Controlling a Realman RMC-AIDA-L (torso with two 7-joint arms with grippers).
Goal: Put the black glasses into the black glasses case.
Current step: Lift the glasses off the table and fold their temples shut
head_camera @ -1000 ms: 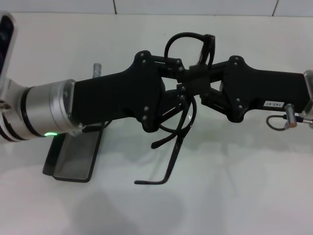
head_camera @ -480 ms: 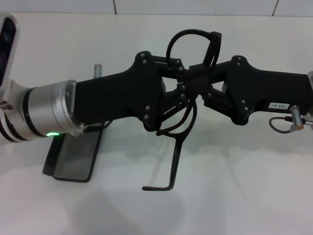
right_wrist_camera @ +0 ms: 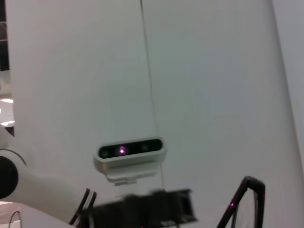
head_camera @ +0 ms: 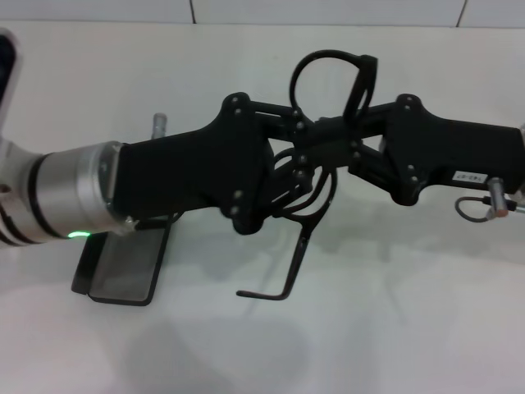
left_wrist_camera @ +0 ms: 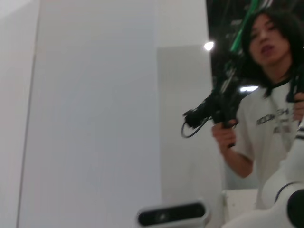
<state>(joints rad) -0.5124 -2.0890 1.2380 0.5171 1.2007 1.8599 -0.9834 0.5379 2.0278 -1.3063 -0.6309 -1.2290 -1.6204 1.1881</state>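
Both the left gripper (head_camera: 297, 164) and right gripper (head_camera: 349, 148) clamp the black glasses (head_camera: 316, 156) mid-table; next, fold 1 temple, then carry to the open black glasses case (head_camera: 123, 267) near the left edge.

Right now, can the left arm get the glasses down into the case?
Not yet. The case lies open on the table under the left forearm, with nothing visible in it. But both the left hand and right hand meet at the glasses, so the right must release first.
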